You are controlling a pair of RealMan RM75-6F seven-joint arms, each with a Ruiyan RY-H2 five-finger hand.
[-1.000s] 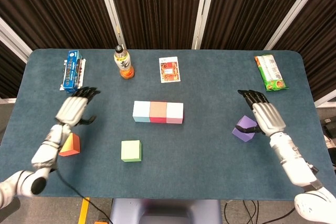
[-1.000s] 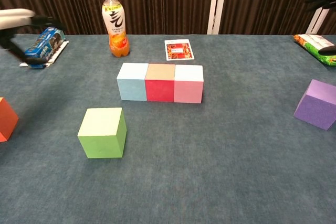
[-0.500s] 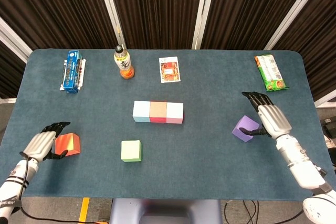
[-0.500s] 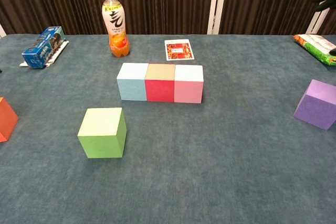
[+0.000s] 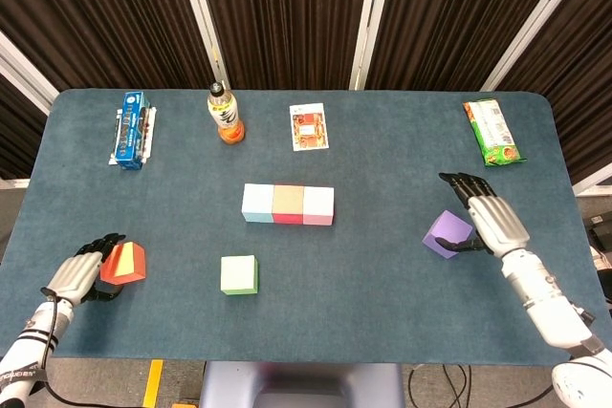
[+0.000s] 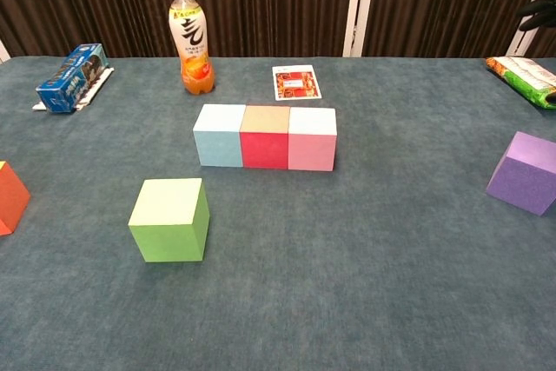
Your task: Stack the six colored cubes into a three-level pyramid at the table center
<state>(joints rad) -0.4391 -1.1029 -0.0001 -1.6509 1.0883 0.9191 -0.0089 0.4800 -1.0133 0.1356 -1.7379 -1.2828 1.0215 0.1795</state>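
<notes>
Because three cubes [image 5: 288, 204] already form the base row, one hand flanks a loose cube: left hand [image 5: 80, 276] at the orange cube [image 5: 124, 262], right hand [image 5: 492, 219] well above the purple cube [image 5: 448, 234], fingers spread, grip uncertain.

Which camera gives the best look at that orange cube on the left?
The head view. It shows the whole orange cube from above, with the left robot hand right beside it. The chest view catches only part of the cube, cut off at the left edge, and no robot hand near it.
</notes>
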